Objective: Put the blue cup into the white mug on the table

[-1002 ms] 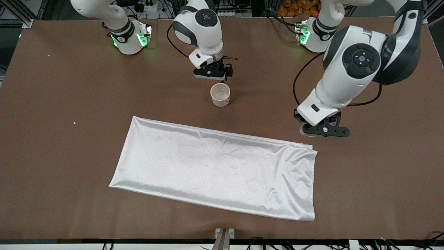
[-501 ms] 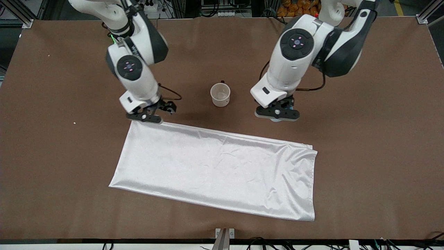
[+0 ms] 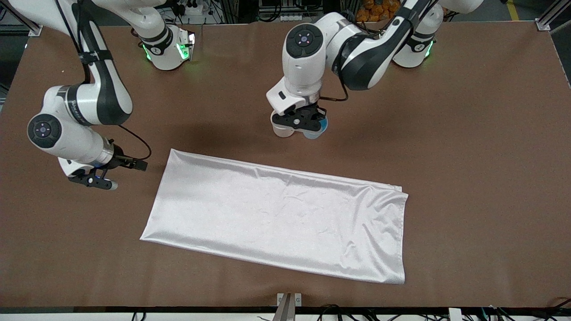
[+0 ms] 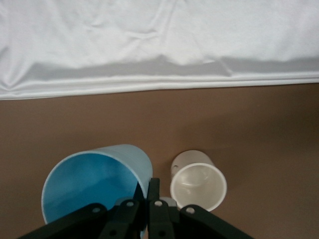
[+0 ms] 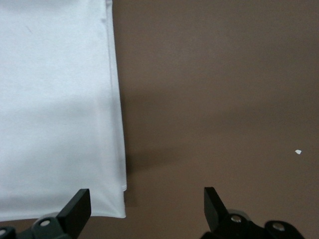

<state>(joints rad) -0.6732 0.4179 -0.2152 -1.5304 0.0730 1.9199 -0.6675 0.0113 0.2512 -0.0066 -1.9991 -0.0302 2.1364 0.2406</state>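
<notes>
The white cloth [image 3: 276, 218] lies low in the frame on the table [image 3: 468, 133], apart from the work. At mid-left the right gripper [image 3: 96, 180] waits over bare table with its jaws spread and empty, likely to stay clear. Upper centre, the left gripper [image 3: 299, 121] pinches the blue cup [image 4: 94, 181] by its rim, just beside the white mug [image 4: 198, 184], not yet over its mouth.
</notes>
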